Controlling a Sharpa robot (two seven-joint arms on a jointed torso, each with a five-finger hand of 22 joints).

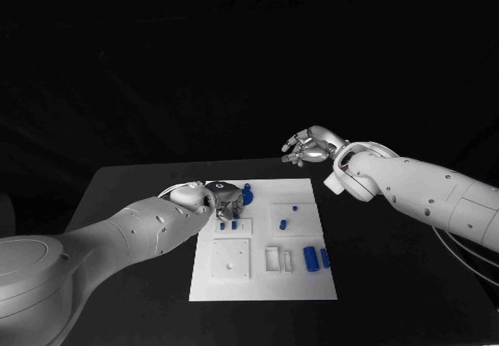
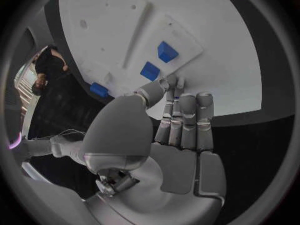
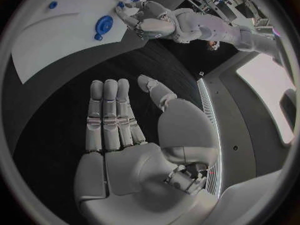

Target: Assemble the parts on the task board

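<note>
My left hand (image 1: 216, 200) hovers over the board's (image 1: 265, 288) far left blue parts (image 1: 228, 225), fingers curled, holding nothing. My right hand (image 1: 308, 146) hangs empty, fingers close together, beyond the board. I judge a blind reach could knock the small parts askew.

the left hand (image 2: 172, 135), fingers curled, hovers over the task board (image 2: 219, 60) near three blue parts (image 2: 150, 71).

White board (image 1: 262, 285) on a black table (image 1: 135, 303); blue parts (image 1: 311, 258) on it; silver hands (image 1: 225, 200) on white arms (image 1: 437, 194).
</note>
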